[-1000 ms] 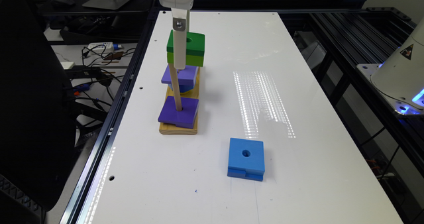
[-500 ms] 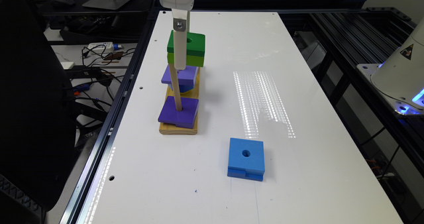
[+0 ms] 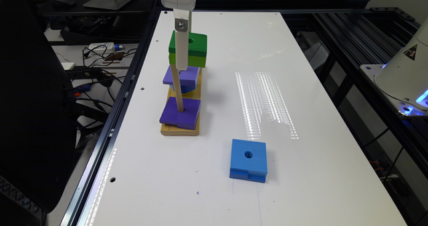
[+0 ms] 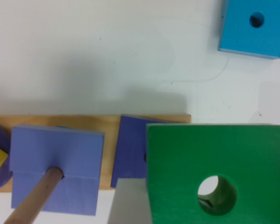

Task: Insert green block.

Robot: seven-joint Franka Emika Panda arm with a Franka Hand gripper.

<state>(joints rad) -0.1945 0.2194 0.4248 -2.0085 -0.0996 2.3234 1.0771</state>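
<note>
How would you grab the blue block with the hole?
From straight above, jaws closing on two opposite flat sides of the blue block. It lies flat and alone on the table, so its sides are free; the hole is probably too small to use.

White table (image 3: 301, 172): wooden peg base (image 3: 180, 129) left of centre in exterior view; blue square block (image 3: 248, 160) well apart.
</note>
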